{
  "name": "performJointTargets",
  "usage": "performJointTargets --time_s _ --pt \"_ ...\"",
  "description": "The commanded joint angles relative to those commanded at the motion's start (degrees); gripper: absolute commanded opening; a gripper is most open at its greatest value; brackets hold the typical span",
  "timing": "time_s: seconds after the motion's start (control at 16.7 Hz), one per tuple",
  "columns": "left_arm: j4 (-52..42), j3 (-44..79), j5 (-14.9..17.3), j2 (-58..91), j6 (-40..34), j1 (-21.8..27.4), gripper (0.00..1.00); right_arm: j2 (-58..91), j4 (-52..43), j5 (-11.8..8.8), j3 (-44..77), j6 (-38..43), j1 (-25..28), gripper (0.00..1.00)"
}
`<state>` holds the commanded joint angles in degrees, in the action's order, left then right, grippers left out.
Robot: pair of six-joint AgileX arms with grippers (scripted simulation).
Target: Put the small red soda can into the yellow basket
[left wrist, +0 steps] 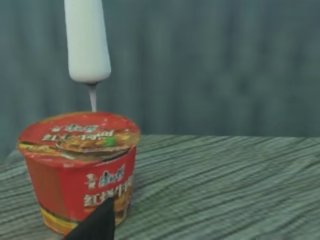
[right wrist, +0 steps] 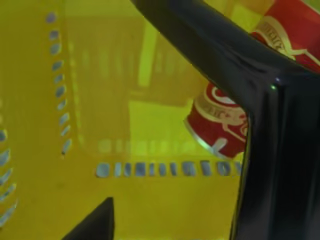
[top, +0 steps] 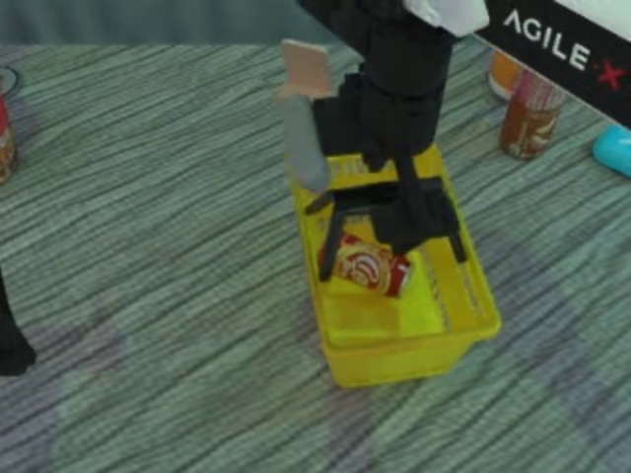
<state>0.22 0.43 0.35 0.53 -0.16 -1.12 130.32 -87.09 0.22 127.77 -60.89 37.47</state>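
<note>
Inside the yellow basket [top: 463, 330], the small red soda can [top: 367, 264] lies tipped sideways.

Top view: overhead, looking down on the grey striped table [top: 148, 246]. Left wrist view: low, level, close to a red paper noodle cup [left wrist: 80, 170]. Right wrist view: very close inside the bright yellow slotted plastic basket [right wrist: 75, 200], shared with the top view [top: 394, 360].

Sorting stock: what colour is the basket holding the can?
Bright yellow basket, clearest in the top view; the red can lies inside it.
</note>
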Motion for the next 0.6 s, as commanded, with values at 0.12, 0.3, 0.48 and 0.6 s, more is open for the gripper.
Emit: performJointTargets --time_s 0.12,0.3,0.48,0.6 --pt "-0.22 -0.43 -0.35 -0.53 0.16 -0.02 1.0 0.54 -0.36 0.0 0.53 -0.25 0.16 1.0" --pt "-0.22 -0.43 -0.35 -0.53 0.16 -0.02 1.0 0.54 -0.36 0.0 0.53 -0.25 0.16 1.0" --pt "-0.22 -0.43 -0.35 -0.53 0.16 -0.02 1.0 0.32 0.52 0.0 -0.54 -0.3 0.01 1.0" --pt "-0.22 -0.43 -0.35 -0.53 0.16 -0.02 1.0 -0.02 2.44 0.0 -2.81 -0.3 0.13 1.0"
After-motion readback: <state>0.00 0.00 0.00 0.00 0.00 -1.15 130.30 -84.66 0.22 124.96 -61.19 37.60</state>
